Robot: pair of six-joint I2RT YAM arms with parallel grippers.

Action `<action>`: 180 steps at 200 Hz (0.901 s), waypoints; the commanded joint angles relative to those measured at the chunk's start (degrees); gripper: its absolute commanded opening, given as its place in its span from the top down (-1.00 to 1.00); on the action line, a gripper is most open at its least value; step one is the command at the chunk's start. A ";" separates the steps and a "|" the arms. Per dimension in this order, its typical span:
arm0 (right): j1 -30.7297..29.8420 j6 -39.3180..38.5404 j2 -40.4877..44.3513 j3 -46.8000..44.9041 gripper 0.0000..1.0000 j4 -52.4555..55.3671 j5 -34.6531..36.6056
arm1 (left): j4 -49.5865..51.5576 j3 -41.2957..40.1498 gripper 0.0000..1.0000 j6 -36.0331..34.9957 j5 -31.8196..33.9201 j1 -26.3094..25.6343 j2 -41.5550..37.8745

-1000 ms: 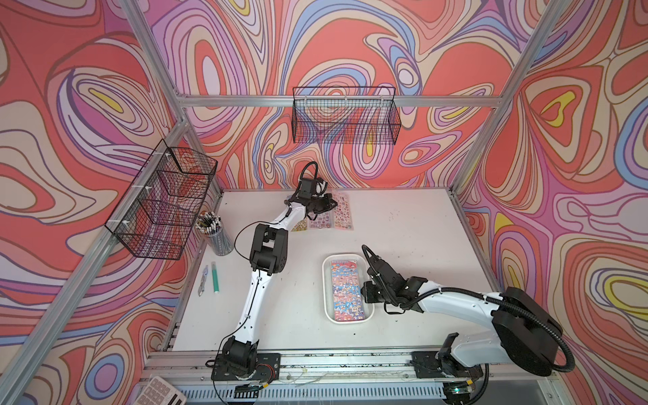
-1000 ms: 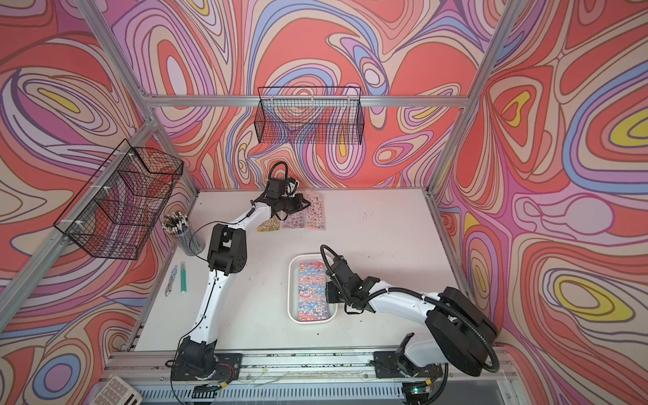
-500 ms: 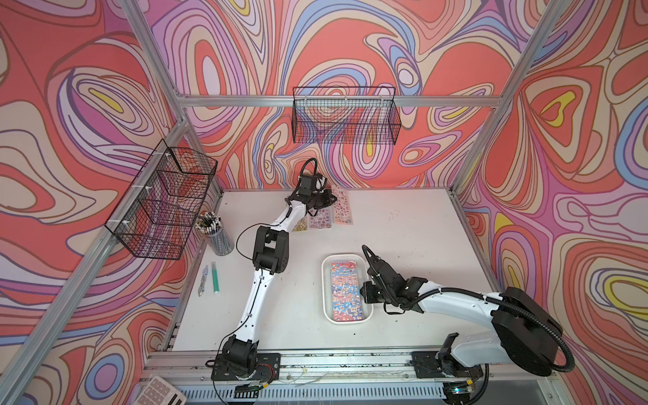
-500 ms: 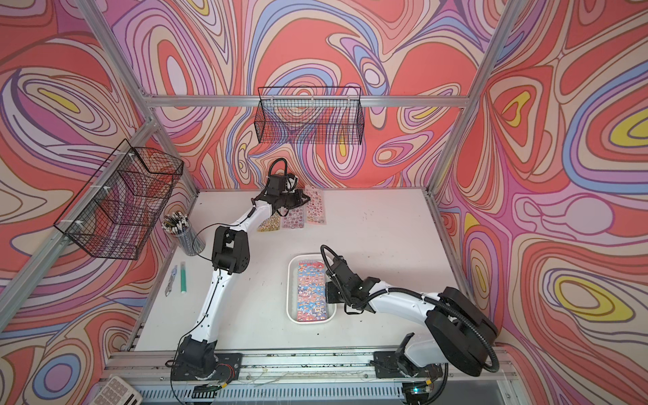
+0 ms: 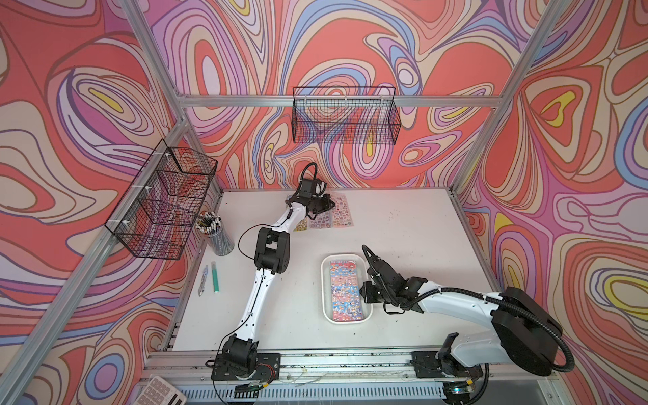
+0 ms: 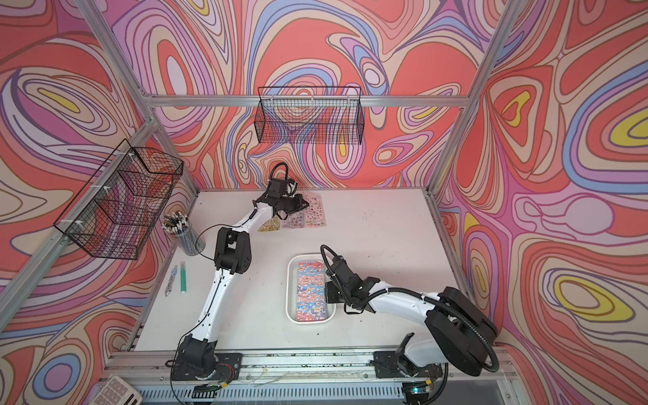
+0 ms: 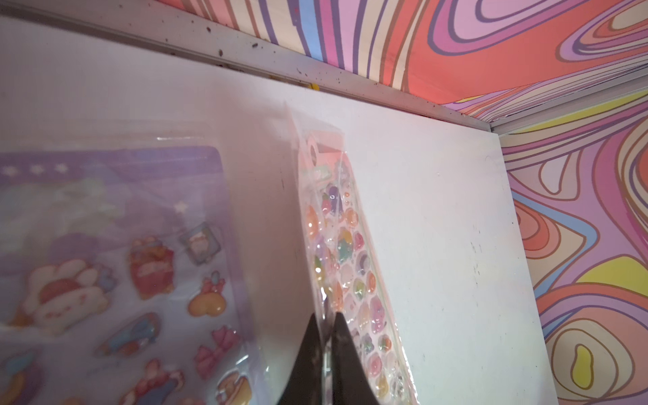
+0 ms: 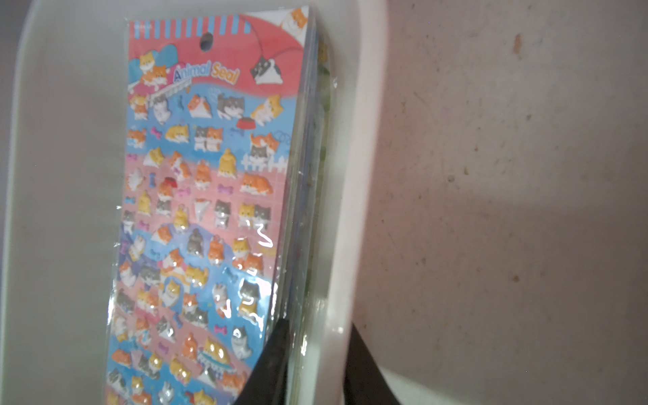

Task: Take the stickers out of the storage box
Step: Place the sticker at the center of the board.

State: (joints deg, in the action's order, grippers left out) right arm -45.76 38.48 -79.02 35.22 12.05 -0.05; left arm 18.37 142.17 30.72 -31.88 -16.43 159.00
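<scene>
Right wrist view: right claw [image 8: 319,322], part-open, clamps the storage box [image 8: 354,140] wall, the stickers [image 8: 207,196] touching its inner finger.

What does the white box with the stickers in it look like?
The storage box is a shallow white tray of smooth-looking plastic with rounded corners, lying flat near the front of the table. A stack of sticker sheets lies inside, top sheet face up. The right gripper straddles its right long wall, one finger inside, one outside, seemingly pinching it.
</scene>
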 commanded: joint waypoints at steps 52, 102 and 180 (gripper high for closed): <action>0.07 -0.22 -1.25 0.69 0.47 -0.92 -0.38 | 3.23 1.09 0.41 -3.71 0.85 0.34 -0.88; 0.05 -0.25 -0.71 0.82 0.47 -0.32 -0.16 | 3.51 0.57 0.15 -4.47 1.03 0.34 -2.27; 0.06 0.15 -0.01 0.42 0.47 -0.53 0.41 | 6.26 0.29 -0.17 -8.47 1.56 0.35 -6.86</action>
State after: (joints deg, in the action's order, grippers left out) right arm -45.76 38.44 -79.64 35.29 11.99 -0.08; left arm 22.33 142.19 25.34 -30.98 -16.45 157.21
